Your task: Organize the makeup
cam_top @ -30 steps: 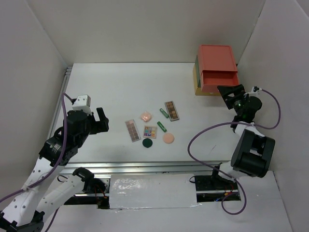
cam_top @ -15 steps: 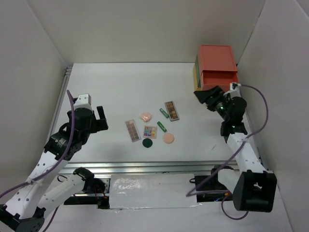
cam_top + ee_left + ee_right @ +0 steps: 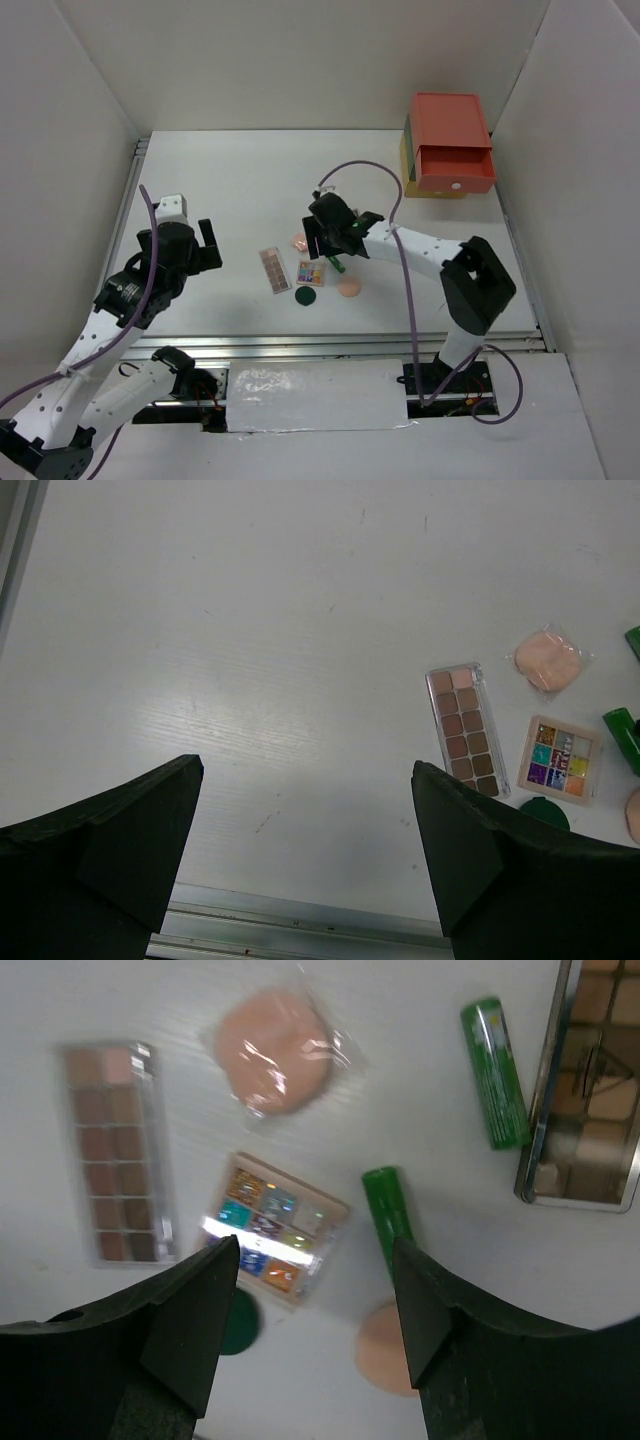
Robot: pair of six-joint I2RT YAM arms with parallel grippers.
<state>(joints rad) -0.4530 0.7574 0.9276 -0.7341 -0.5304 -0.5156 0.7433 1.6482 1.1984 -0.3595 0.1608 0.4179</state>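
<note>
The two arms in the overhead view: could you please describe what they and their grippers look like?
Both the left arm and the right arm have white links with black joints, and a thin purple cable loops along each. The left gripper and right gripper have broad, wedge-shaped black fingers. A small white block sits on the left wrist.

Stacked drawer box (image 3: pixel 452 145) — red top drawer seemingly ajar — at far-right corner of white table (image 3: pixel 230 180)
</note>
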